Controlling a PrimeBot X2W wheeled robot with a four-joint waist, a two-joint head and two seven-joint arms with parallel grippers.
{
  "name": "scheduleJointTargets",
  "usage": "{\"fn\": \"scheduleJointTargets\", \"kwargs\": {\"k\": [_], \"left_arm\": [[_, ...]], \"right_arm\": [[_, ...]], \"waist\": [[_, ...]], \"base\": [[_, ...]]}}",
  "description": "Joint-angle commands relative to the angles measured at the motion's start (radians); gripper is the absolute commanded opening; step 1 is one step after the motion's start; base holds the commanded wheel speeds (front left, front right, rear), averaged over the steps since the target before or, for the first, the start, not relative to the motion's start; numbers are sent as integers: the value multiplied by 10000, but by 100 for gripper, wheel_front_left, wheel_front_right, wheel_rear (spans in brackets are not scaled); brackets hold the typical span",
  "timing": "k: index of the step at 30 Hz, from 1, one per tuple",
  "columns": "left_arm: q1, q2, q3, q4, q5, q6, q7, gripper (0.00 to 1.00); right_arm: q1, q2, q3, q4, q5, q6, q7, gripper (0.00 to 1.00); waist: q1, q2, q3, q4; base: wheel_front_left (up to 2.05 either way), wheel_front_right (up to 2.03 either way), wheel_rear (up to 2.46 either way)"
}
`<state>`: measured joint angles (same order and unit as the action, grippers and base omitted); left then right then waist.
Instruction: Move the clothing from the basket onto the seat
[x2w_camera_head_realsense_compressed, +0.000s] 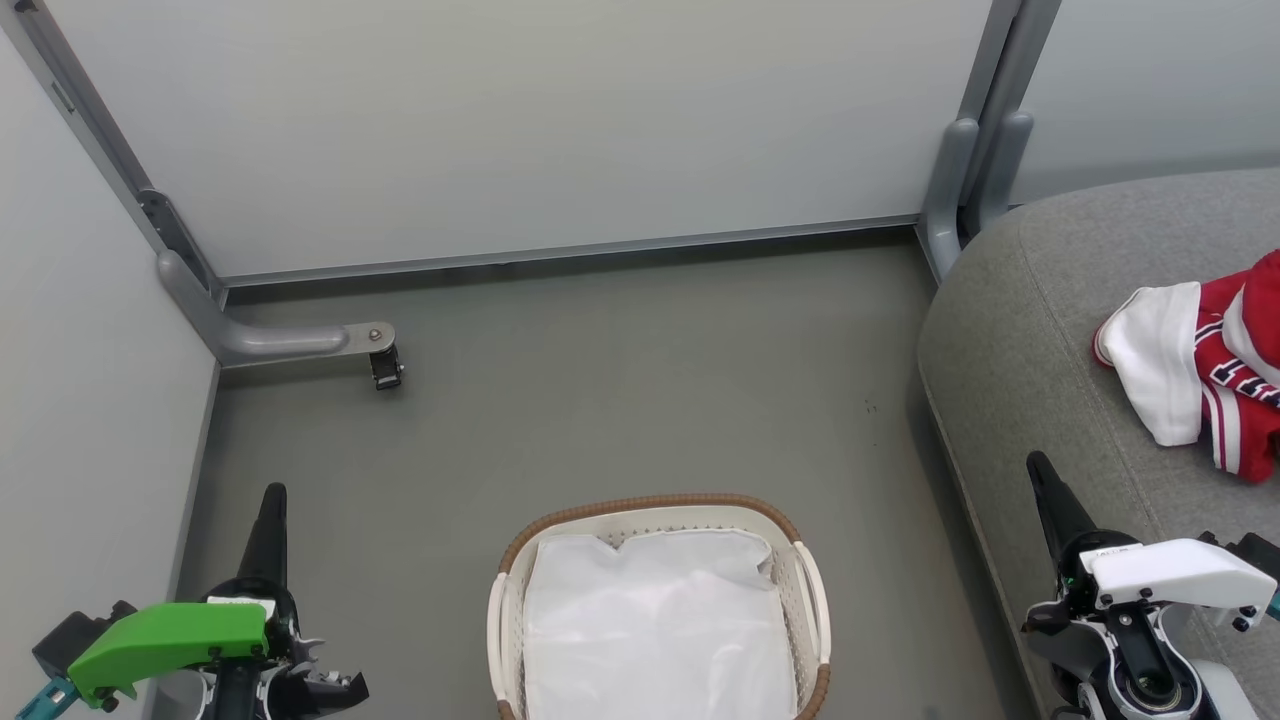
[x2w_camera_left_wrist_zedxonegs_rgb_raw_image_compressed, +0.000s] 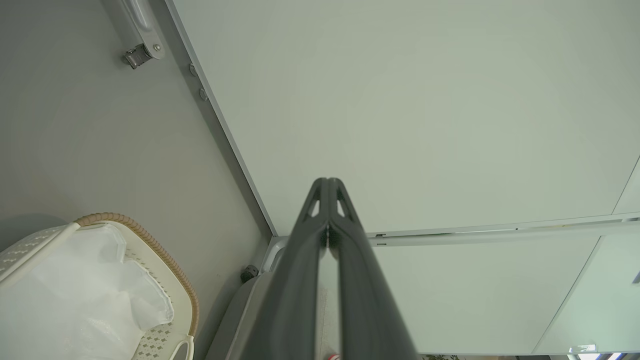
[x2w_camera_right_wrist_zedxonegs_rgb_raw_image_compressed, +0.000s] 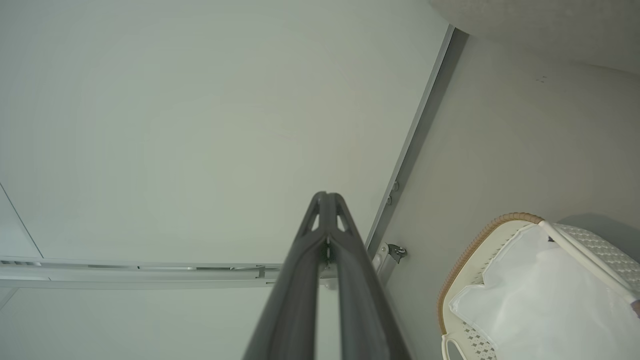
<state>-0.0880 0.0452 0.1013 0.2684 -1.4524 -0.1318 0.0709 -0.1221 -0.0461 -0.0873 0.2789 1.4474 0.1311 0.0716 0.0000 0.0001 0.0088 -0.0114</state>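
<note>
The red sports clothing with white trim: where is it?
The clothing lies at the head view's far right, on the grey fabric seat, outside the white basket.

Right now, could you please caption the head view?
Red clothing lies on the grey seat; a white sheet lines the basket.

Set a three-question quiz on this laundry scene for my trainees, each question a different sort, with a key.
1. Fill in: the red clothing lies on the grey ____.
2. What lies in the basket? A) a white sheet B) shoes C) nothing
3. True or false: both grippers stand open.
Key: 1 seat; 2 A; 3 false, the left gripper and the right gripper are shut.
</note>
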Motion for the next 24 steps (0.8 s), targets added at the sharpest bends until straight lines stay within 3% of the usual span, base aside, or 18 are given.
{"fn": "scheduleJointTargets", "kwargs": {"k": [1,24], "left_arm": [[-190,75,62,-70,-226,17,68,0],[-282,83,151,-258,-1621,19,470,0]], "right_arm": [[84,-58,-59,-116,229,-5,67,0],[197,-68,-296,-383,1680,-5,458,0]], "waist": [[0,-1,-3,7],[0,-1,-57,114]], "base": [[0,0,0],[0,0,0]]}}
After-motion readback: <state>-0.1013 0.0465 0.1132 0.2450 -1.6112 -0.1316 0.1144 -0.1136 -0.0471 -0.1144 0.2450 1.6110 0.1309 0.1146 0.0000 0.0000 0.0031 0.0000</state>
